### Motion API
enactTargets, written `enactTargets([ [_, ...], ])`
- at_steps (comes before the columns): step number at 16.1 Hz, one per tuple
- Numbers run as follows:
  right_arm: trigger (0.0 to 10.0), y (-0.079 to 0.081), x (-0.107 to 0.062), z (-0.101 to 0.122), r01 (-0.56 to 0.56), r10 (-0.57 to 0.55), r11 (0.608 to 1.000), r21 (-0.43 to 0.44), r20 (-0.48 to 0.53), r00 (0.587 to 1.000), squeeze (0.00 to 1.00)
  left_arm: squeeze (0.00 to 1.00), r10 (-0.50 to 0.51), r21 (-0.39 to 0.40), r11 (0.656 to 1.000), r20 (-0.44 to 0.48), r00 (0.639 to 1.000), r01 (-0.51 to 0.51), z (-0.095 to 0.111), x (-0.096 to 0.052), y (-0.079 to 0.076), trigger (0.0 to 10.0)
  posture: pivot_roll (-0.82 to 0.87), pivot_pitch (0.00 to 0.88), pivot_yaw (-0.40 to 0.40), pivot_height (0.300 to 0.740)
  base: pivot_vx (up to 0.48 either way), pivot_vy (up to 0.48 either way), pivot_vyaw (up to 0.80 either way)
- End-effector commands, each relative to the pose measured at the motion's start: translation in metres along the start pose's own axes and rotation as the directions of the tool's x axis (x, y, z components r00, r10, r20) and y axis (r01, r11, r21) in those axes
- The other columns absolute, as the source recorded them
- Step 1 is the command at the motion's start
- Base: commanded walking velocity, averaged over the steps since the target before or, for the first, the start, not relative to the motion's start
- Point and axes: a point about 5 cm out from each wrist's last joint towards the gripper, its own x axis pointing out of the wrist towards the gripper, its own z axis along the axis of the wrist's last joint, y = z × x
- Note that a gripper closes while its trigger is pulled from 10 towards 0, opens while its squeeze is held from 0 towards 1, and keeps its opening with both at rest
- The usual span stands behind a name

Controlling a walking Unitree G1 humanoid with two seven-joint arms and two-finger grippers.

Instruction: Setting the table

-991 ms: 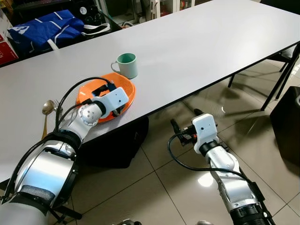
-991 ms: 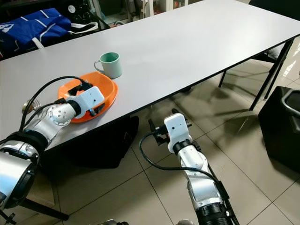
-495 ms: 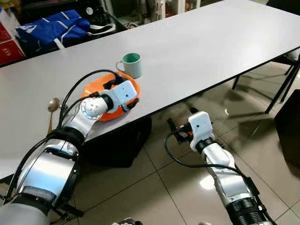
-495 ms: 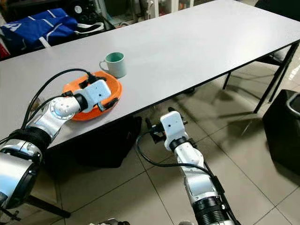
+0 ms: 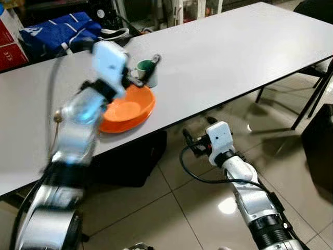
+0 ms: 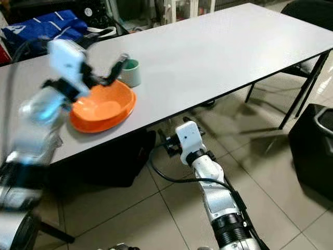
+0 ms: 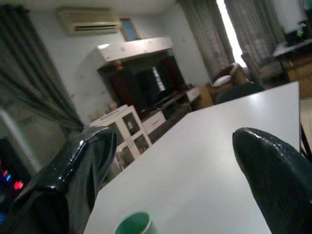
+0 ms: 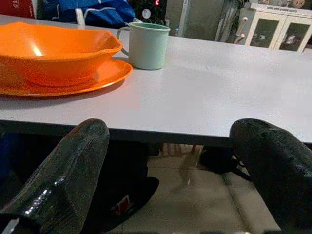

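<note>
A long pale grey table (image 5: 223, 57) runs from near left to far right over a glossy tiled floor (image 5: 171, 208). Near its front edge, toward the left, sits a shallow orange plastic bowl (image 5: 127, 108) resting on a flat orange plate (image 8: 105, 73). Just behind the bowl, touching or nearly touching its far rim, stands a pale green mug (image 8: 146, 46) with a handle, upright.

The left pincer (image 5: 143, 73) is raised above the table, over the far side of the bowl and just in front of the mug; the arm behind it is blurred. Its two black fingers (image 7: 270, 175) are spread wide apart and grip nothing. In the left wrist view the mug's green rim (image 7: 134, 225) lies between and below them, with the bare table top stretching away beyond.

The right pincer (image 5: 193, 140) hangs in front of the table's front edge, at table-top height, to the right of the bowl. Its two black fingers (image 8: 68, 170) are also spread wide and hold nothing; they point toward the table edge, level with the top.

At the far left, a blue fabric bag (image 5: 54, 34) lies at the table's far edge. A dark chair (image 5: 317, 8) stands at the far right end of the table.
</note>
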Motion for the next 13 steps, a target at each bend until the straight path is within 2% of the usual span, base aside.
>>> enactTargets([
  [1,10.0,-0.002,0.001,0.002,-0.012,0.012,1.000,0.003,0.014,1.000,0.00,0.00,0.060,-0.038,0.997,-0.030,0.998,-0.061,0.000,-0.020,0.006,10.0,-0.11,0.000,0.090,0.736,0.000,0.000,0.00],
  [3,10.0,-0.004,0.000,0.000,-0.014,0.014,1.000,0.004,0.010,1.000,0.00,0.00,0.099,-0.109,0.988,-0.081,0.992,-0.107,-0.002,-0.042,0.002,10.0,-0.10,0.000,0.082,0.736,0.000,0.000,0.00],
  [6,10.0,-0.011,-0.004,-0.001,0.006,-0.007,1.000,0.031,0.022,1.000,0.00,0.00,0.209,-0.192,0.945,-0.271,0.940,-0.265,-0.026,-0.096,-0.023,10.0,-0.09,0.000,0.070,0.736,0.000,0.000,0.00],
  [7,10.0,-0.014,-0.005,0.001,0.031,-0.033,0.997,0.065,0.034,0.999,0.00,0.00,0.269,-0.190,0.915,-0.370,0.889,-0.356,-0.042,-0.119,-0.036,10.0,-0.10,0.000,0.068,0.736,0.000,0.000,0.00],
  [8,10.0,-0.014,-0.005,0.002,0.033,-0.036,0.996,0.083,0.039,0.999,0.00,0.00,0.283,-0.176,0.906,-0.423,0.861,-0.384,-0.053,-0.132,-0.044,10.0,-0.10,0.000,0.068,0.736,0.000,0.000,0.00],
  [9,10.0,-0.014,-0.007,0.001,0.028,-0.032,0.996,0.090,0.043,0.999,0.00,0.00,0.284,-0.189,0.878,-0.535,0.796,-0.440,-0.072,-0.155,-0.061,10.0,-0.11,0.000,0.066,0.736,0.000,0.000,0.00],
  [11,10.0,-0.015,-0.010,0.000,0.036,-0.041,0.994,0.103,0.041,0.998,0.00,0.00,0.307,-0.181,0.857,-0.574,0.759,-0.483,-0.078,-0.157,-0.066,10.0,-0.12,0.000,0.061,0.736,0.000,0.000,0.00],
  [13,10.0,-0.014,-0.010,-0.001,0.030,-0.033,0.994,0.102,0.037,0.999,0.00,0.00,0.311,-0.198,0.843,-0.578,0.755,-0.499,-0.079,-0.148,-0.072,10.0,-0.13,0.000,0.053,0.736,0.000,0.000,0.00],
])
